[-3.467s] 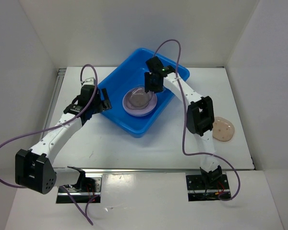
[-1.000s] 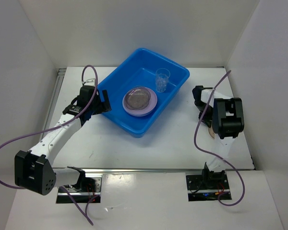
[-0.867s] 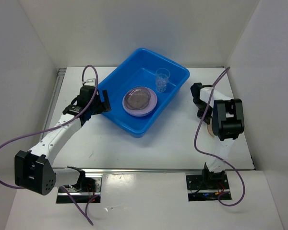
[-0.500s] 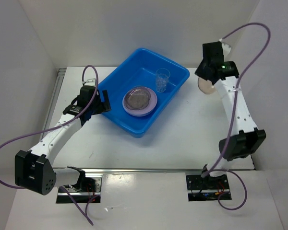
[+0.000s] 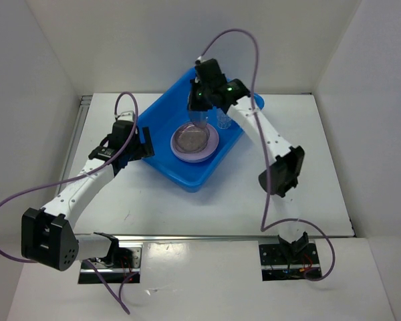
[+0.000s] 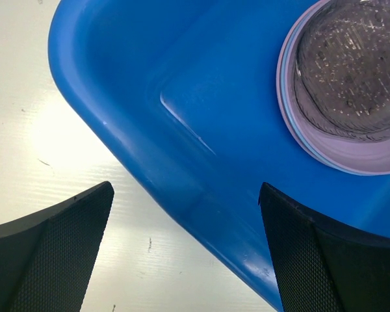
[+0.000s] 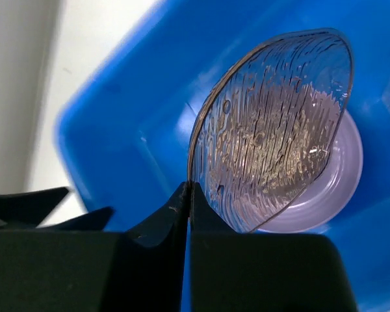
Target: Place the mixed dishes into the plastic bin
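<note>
My right hand [image 7: 187, 195] pinching the tilted speckled plate [image 7: 273, 130] by its rim over stacked plates [image 5: 194, 142] in the blue bin [image 5: 162, 157], clear cup [image 5: 224, 119] just beside, my left hand [image 6: 185, 188] wide open, empty, outside the bin wall.

A white table [image 5: 187, 207] is seen, closed in by white walls [image 5: 154, 40] behind and at both sides. A metal rail [image 5: 78, 130] is laid along its left edge; small dark scuffs [image 6: 149, 244] are spotted on top.
</note>
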`<state>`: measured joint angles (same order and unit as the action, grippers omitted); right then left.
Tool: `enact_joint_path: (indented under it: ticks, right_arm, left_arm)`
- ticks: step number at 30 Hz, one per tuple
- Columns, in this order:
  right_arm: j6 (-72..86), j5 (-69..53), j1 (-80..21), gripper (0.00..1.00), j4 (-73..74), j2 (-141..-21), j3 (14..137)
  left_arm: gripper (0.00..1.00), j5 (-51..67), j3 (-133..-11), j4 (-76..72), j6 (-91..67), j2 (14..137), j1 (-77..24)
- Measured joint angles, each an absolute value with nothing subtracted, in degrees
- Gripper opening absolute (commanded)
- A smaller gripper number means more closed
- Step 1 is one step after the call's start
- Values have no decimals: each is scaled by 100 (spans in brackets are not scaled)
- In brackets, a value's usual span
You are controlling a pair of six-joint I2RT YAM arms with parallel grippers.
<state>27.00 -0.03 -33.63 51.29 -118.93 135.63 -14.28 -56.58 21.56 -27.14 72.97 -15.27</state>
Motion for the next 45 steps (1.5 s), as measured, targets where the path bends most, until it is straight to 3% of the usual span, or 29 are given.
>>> enact_joint_path:
  ticks: [6, 13, 16, 18, 20, 26, 30, 34, 41, 45]
  right_arm:
    - [2473, 56, -3472, 1, 5778, -13264, 14433]
    - [2370, 183, -3500, 4, 6082, -13915, 14908]
    - [2340, 239, -3557, 26, 6189, -14086, 15058]
    - [2298, 250, -3618, 46, 6267, -14112, 15061]
    - [2241, 259, -3706, 56, 6322, -14114, 15065]
    - [2139, 268, -4040, 61, 6368, -13882, 15045]
    - [2200, 384, -4145, 69, 6005, -12608, 13941]
    - [2427, 884, -4040, 75, 4958, -10178, 11596]
    - [3111, 1330, -2189, 76, 3756, -6726, 8711]
    - [3516, 1450, -2088, 81, 3636, -5581, 7369]
  left_arm:
    - [100, -1557, -5655, 2311, -2714, 7203, -1529]
    - [100, -1653, -5655, 2421, -2714, 7043, -1531]
    - [100, -1675, -5653, 2436, -2714, 7028, -1531]
    - [100, -1693, -5629, 2440, -2711, 7024, -1531]
    - [100, -1704, -5599, 2447, -2711, 7024, -1531]
    - [100, -1732, -5586, 2453, -2711, 7024, -1531]
    - [100, -1730, -5586, 2453, -2711, 7022, -1531]
    - [100, -1669, -5621, 2580, -2709, 6925, -1529]
    - [100, -1772, -6071, 2840, -2720, 5749, -1525]
    - [100, -1885, -6152, 2884, -2740, 5070, -1522]
